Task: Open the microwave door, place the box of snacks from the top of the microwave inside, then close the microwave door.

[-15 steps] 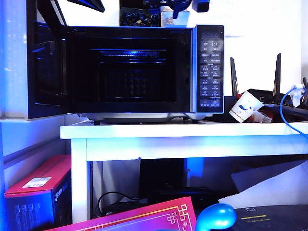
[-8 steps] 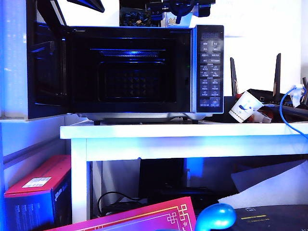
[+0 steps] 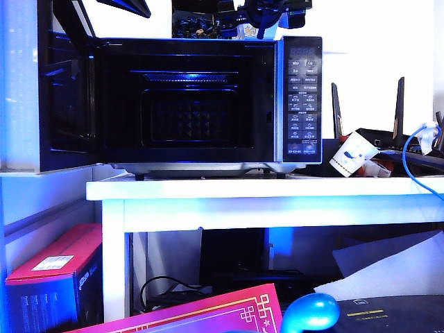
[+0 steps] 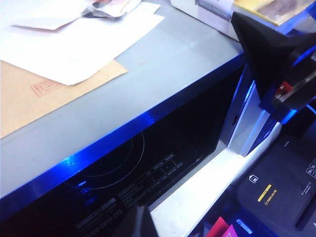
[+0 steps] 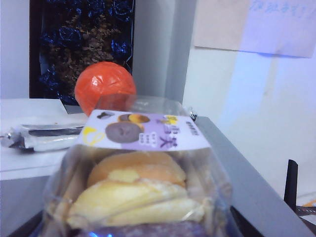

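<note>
The microwave (image 3: 298, 97) stands on a white table with the microwave door (image 3: 66, 97) swung wide open to the left and the dark cavity empty. On its top lies the box of snacks (image 3: 243, 30), a clear-lidded carton of pastries (image 5: 138, 182) with a purple label. My right gripper (image 3: 267, 15) hovers over it from the right. In the right wrist view, my right gripper (image 5: 131, 227) is open, its fingers either side of the box. My left gripper (image 3: 125, 5) hangs open above the microwave's top left corner; in its wrist view the left gripper (image 4: 202, 133) holds nothing.
An orange ball (image 5: 105, 89), a dark tray of blue items (image 5: 81, 44) and a silver packet (image 5: 44, 136) lie behind the box. Papers (image 4: 74, 44) cover the microwave top. A paper cup (image 3: 349, 154), router antennas and a blue cable (image 3: 416, 166) sit to the right.
My right gripper has come down and slightly to the right over the snack box, which now is partly hidden in the exterior view. The left arm and the door have not moved.
</note>
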